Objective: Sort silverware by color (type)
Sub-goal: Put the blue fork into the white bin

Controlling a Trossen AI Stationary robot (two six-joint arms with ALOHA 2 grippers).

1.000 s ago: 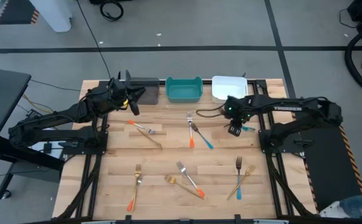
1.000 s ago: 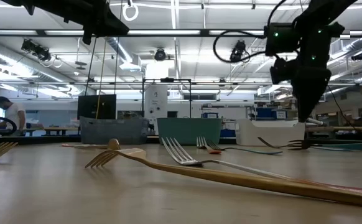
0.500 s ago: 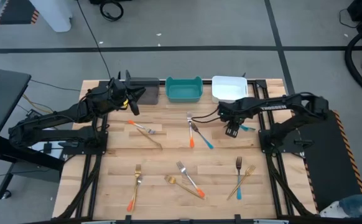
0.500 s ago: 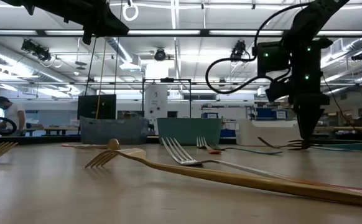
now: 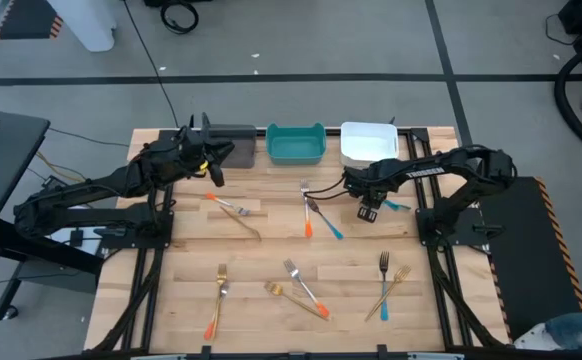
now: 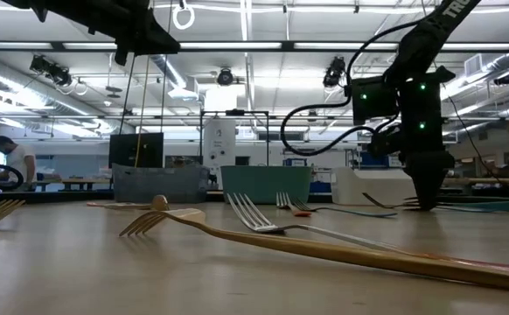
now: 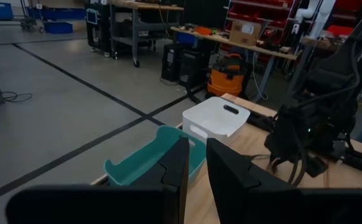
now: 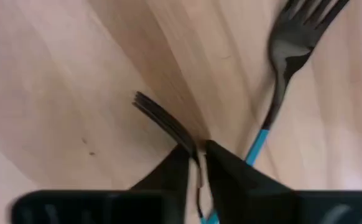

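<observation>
Right hand (image 5: pixel 368 212) down at the table (image 5: pixel 271 240) surface, just in front of the white bin (image 5: pixel 368 141). Its fingers (image 8: pixel 221 165) are pinched on the neck of a blue-handled fork (image 8: pixel 168 127); the fork's tines splay out past the fingertips. A second blue-handled fork (image 8: pixel 280 74) lies just beside it, handle running toward the same fingers. In the low view the hand (image 6: pixel 427 199) reaches down to the wood at the far right.

Left hand (image 5: pixel 211 165) hangs above the table's far left edge, near the grey bin (image 5: pixel 233 143). Its fingers (image 7: pixel 175 171) stand close together with a slim gap; nothing visible between them.

Teal bin (image 5: pixel 295 145) sits between the grey and white ones along the far edge.

Other forks loose on the table:
- orange-handled and gold fork (image 5: pixel 233 212), left of centre
- orange- and blue-handled crossing pair (image 5: pixel 316 212), centre
- one orange-handled (image 5: pixel 217 300), near left
- cluster with a gold fork (image 5: pixel 299 290), near centre
- blue and gold pair (image 5: pixel 386 283), near right
</observation>
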